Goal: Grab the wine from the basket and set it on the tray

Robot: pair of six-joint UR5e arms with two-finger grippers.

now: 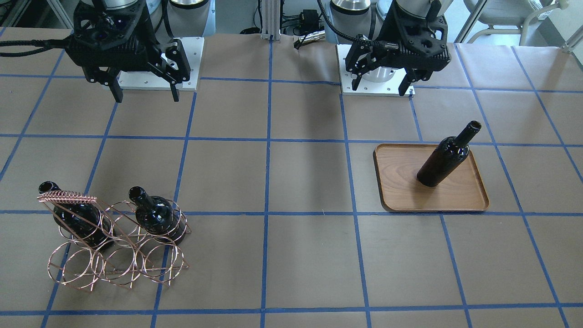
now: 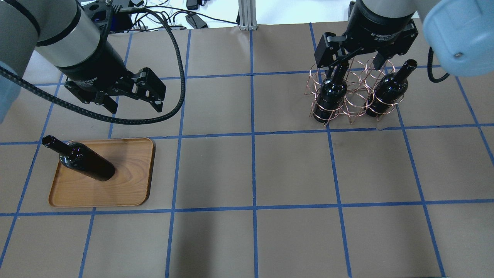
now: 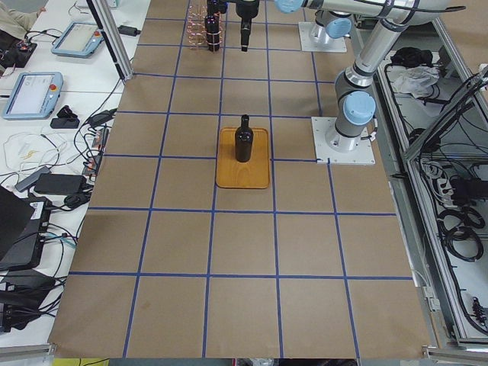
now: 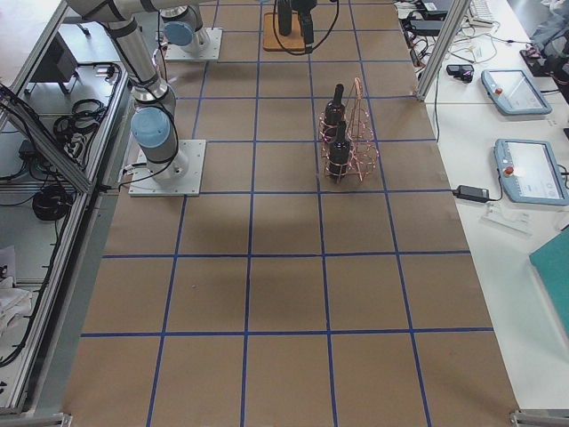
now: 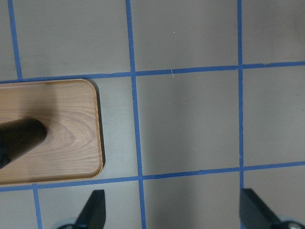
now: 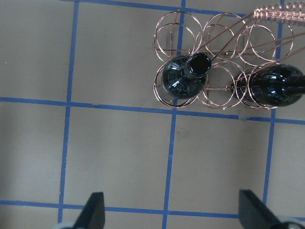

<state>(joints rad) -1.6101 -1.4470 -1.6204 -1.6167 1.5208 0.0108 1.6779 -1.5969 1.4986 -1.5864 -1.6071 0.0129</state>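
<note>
One black wine bottle [image 1: 444, 159] stands upright on the brown wooden tray [image 1: 401, 191]; it also shows in the overhead view [image 2: 83, 162] on the tray [image 2: 127, 181]. Two more bottles [image 1: 155, 214] [image 1: 73, 214] stand in the copper wire basket [image 1: 118, 264], also seen from overhead [image 2: 355, 100]. My left gripper [image 2: 135, 105] is open and empty, raised behind the tray on the robot's side. My right gripper [image 2: 355, 65] is open and empty, hanging above the table on the robot's side of the basket; its wrist view shows both bottles [image 6: 183, 78] [image 6: 274, 86].
The table is brown paper with a blue tape grid. The arms' white base plates [image 1: 378, 86] lie along the robot's edge. Several basket rings [image 1: 75, 271] hold no bottle. Tablets and cables lie on side benches [image 3: 30, 91].
</note>
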